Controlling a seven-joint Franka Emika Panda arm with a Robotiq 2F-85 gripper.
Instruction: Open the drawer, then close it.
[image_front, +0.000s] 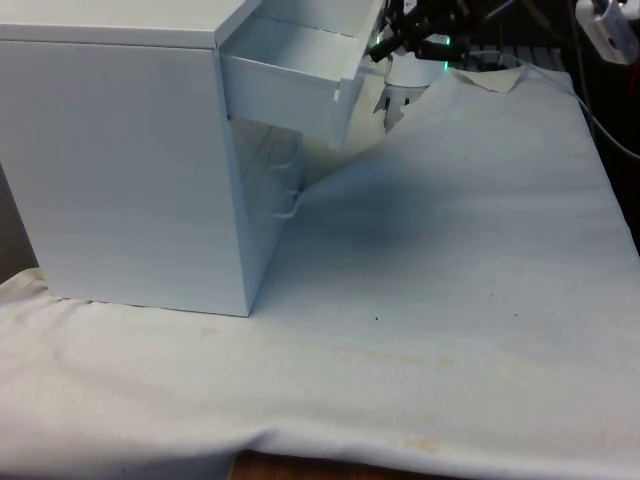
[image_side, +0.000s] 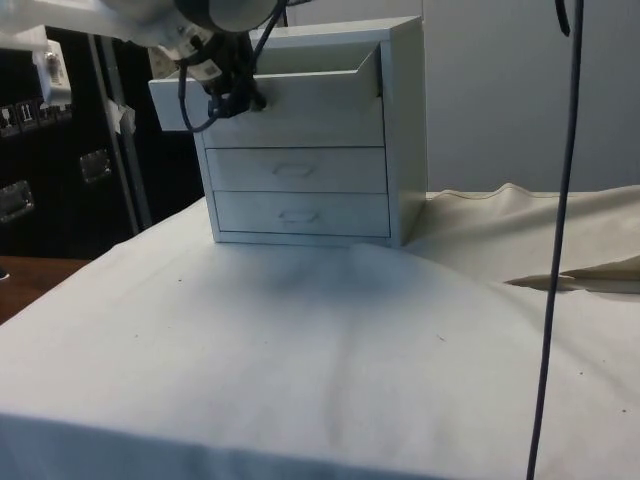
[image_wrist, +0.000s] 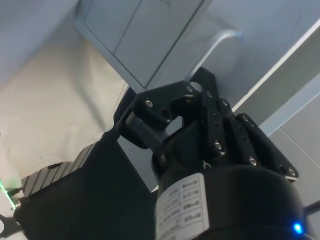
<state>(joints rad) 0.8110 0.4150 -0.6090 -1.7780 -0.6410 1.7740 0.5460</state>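
Observation:
A white chest of drawers (image_front: 120, 170) stands on the table at the front view's left, its side turned to that camera. Its top drawer (image_front: 285, 85) is pulled out well past the chest's front. In the side view the top drawer (image_side: 310, 105) juts out above the two shut lower drawers (image_side: 295, 170). My black gripper (image_side: 240, 100) sits against the front panel of the pulled-out drawer. In the wrist view the white bar handle (image_wrist: 220, 40) runs down between the fingers of my gripper (image_wrist: 195, 82), which look shut on it.
The white cloth (image_front: 450, 250) covers the table in front of the chest and is rumpled into a ridge (image_side: 570, 275) at one side. A black cable (image_side: 560, 250) hangs down through the side view.

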